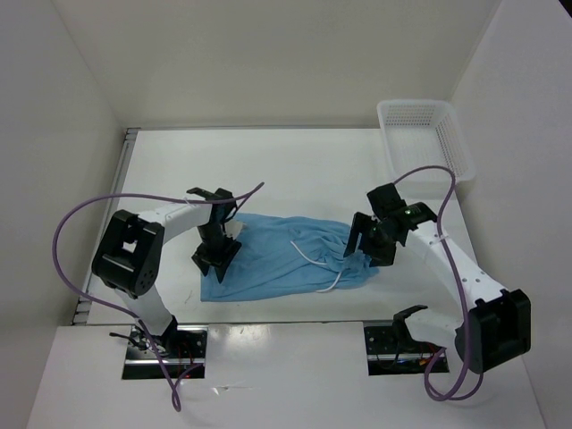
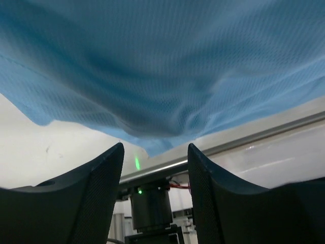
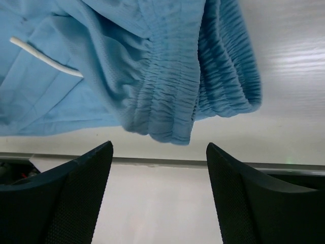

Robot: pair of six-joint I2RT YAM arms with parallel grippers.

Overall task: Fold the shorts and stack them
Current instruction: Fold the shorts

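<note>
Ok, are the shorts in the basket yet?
Out. The shorts lie on the table; the basket stands apart at the far right corner.

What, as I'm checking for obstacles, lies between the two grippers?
Only the shorts, white drawstring on top, lie between left gripper and right gripper; top view.

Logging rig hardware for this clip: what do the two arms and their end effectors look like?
Both the left arm and right arm have white links with bulky black joint housings, each trailed by a looping purple cable. The left end effector and right end effector have black, textured, curved fingers.
</note>
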